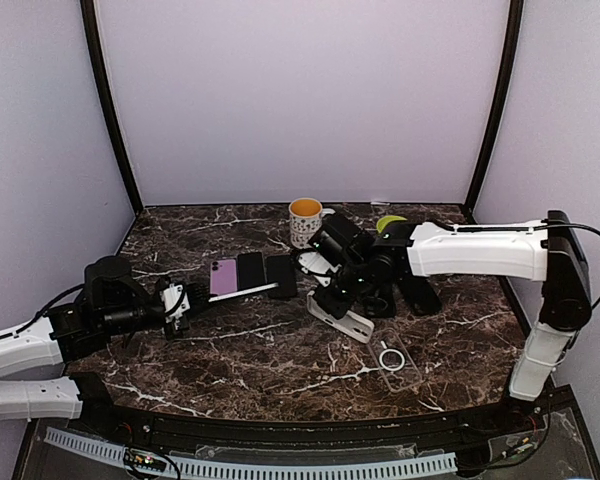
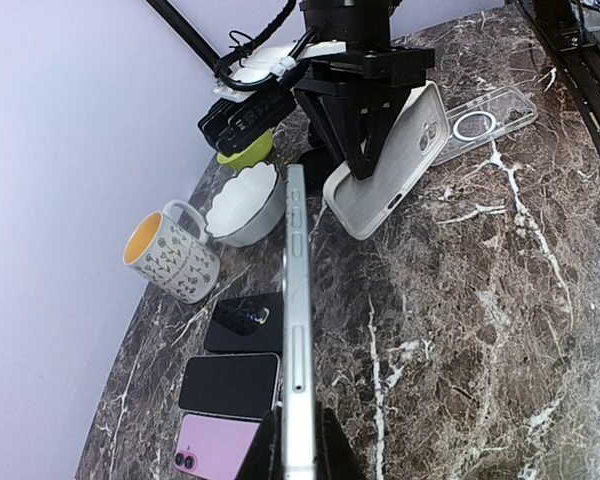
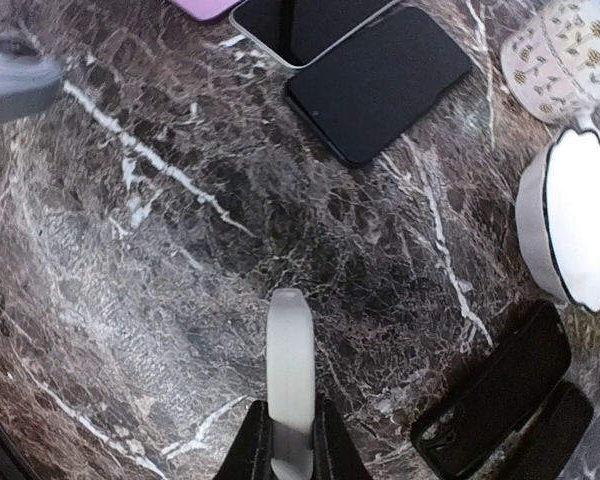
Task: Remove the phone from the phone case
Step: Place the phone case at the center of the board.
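The phone point(image 2: 297, 290) is a thin silver slab seen edge-on, and my left gripper point(image 2: 298, 452) is shut on its near end. In the top view the phone point(image 1: 238, 293) reaches rightward from the left gripper point(image 1: 187, 300), above the table's left half. The white phone case point(image 1: 342, 318) hangs apart from it, tilted, with my right gripper point(image 1: 346, 298) shut on its upper part. In the right wrist view the case point(image 3: 289, 365) shows edge-on between the right gripper point(image 3: 290, 445) fingers. From the left wrist the case point(image 2: 385, 165) looks empty, its camera cutout visible.
A pink phone point(image 1: 223, 276) and two black phones point(image 1: 251, 270) point(image 1: 281, 276) lie side by side mid-table. A patterned mug point(image 1: 305, 221), a white bowl point(image 2: 245, 205) and a green object point(image 1: 388, 222) stand at the back. Black cases point(image 1: 420, 293) and a clear ringed case point(image 1: 392, 357) lie right.
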Motion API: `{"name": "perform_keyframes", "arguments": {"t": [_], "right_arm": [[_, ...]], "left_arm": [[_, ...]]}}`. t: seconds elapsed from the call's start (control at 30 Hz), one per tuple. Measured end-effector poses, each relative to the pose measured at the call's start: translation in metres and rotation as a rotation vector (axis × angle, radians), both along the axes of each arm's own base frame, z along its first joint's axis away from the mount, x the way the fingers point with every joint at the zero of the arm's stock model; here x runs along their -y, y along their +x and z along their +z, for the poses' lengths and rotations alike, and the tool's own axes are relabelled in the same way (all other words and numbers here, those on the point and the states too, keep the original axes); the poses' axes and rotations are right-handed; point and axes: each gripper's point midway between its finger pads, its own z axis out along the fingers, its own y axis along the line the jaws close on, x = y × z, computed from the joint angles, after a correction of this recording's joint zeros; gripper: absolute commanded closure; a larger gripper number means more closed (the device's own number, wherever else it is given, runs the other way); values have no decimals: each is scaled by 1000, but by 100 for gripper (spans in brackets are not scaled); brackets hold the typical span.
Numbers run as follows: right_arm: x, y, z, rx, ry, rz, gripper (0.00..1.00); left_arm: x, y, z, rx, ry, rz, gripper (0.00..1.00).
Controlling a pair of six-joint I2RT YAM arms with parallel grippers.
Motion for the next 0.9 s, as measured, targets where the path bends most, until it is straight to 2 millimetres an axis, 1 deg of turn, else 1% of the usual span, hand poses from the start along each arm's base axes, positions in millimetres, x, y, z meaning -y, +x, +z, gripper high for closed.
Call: {"name": "perform_keyframes", "arguments": {"t": [0.03, 0.13, 0.23, 0.5, 0.57, 0.73, 0.83, 0.9], "right_arm": [[3, 1, 1, -16, 22, -33, 96], [18, 14, 2, -56, 93, -158, 96], [29, 24, 3, -111, 186, -284, 96], [42, 54, -11, -309, 468, -579, 96], [39, 60, -8, -339, 531, -615, 96], [22, 71, 1, -420, 709, -671, 95], [16, 74, -6, -472, 768, -703, 94], [15, 74, -16, -503, 781, -728, 94]], "left_arm": [[0, 0, 1, 2, -2, 0, 100], [0, 0, 2, 7, -6, 1, 100], [-1, 0, 5, 15, -13, 1, 100], [-2, -1, 11, 30, -25, 2, 100], [-2, -1, 11, 31, -25, 4, 100], [-2, -1, 11, 31, -25, 4, 100], [-2, -1, 11, 31, -25, 4, 100], [-2, -1, 11, 31, -25, 4, 100]]}}
